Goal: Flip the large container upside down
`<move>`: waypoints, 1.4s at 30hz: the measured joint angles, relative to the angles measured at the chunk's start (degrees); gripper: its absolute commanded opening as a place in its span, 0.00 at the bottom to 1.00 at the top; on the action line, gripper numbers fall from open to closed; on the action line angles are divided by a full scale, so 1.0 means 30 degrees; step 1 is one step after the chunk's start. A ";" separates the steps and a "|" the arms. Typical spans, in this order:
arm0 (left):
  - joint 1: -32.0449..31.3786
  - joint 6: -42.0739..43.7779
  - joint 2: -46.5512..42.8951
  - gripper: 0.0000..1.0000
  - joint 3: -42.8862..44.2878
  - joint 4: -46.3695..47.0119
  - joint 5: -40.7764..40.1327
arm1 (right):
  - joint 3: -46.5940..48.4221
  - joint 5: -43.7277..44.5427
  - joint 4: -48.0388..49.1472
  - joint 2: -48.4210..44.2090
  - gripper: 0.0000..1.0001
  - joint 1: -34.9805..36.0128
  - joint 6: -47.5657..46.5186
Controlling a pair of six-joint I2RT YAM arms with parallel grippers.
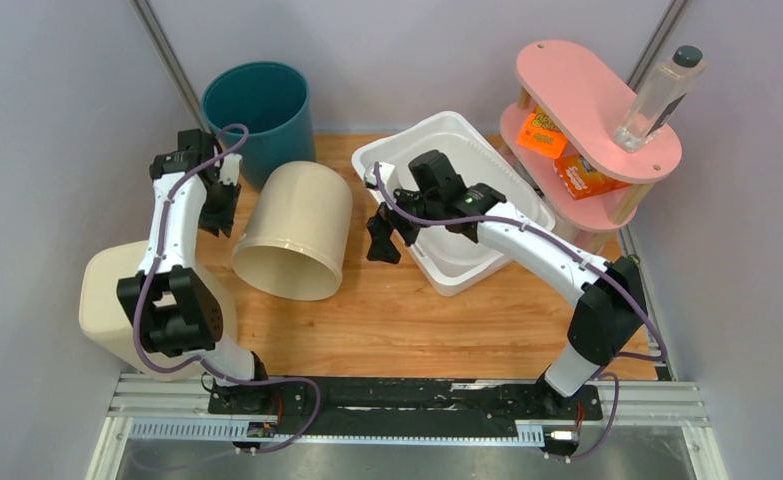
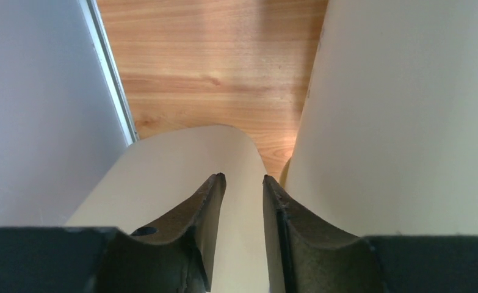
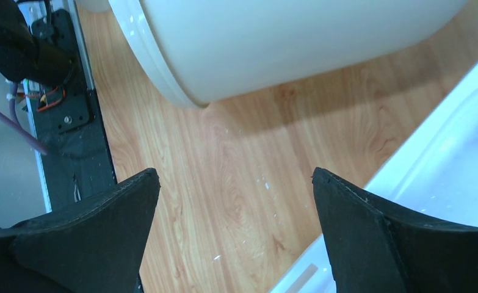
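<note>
Top external view: taking the large container [image 1: 297,225] as the landmark, it lies on its side on the wooden table [image 1: 417,320], left of centre, with its open mouth facing the near edge. Close to its left, a second cream container [image 1: 102,290] sits at the table's left edge, partly under the left arm. The left gripper [image 1: 219,210] hangs just beside the large container's left wall. In the left wrist view its fingers [image 2: 209,201] stand close together with a narrow gap between them and nothing in it, the container's wall [image 2: 407,110] rising at the right. Behind the large container stands a teal bin [image 1: 257,105], upright. Just to the large container's right hangs the right gripper [image 1: 385,240], apart from it. The right wrist view shows its fingers [image 3: 358,226] spread wide over bare wood, holding nothing. Farther right is a white tub [image 1: 467,125], then a pink shelf [image 1: 587,90] carrying a clear bottle [image 1: 659,95] and orange packs [image 1: 542,135].
</note>
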 measured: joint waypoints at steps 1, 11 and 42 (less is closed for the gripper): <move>0.0000 0.0044 -0.0051 0.50 0.0131 -0.0248 0.0138 | 0.0328 0.0051 0.0058 0.0000 0.99 -0.0029 -0.0015; -0.0087 0.3818 -0.5617 0.68 0.0838 -0.0852 0.5850 | 0.2266 -0.0372 -0.0022 0.0073 1.00 -0.0204 -0.0474; -0.8320 1.4076 -0.9865 0.00 -0.4466 0.0306 0.9515 | 0.0947 -0.0015 -0.0583 -0.0015 1.00 -0.0255 -0.1428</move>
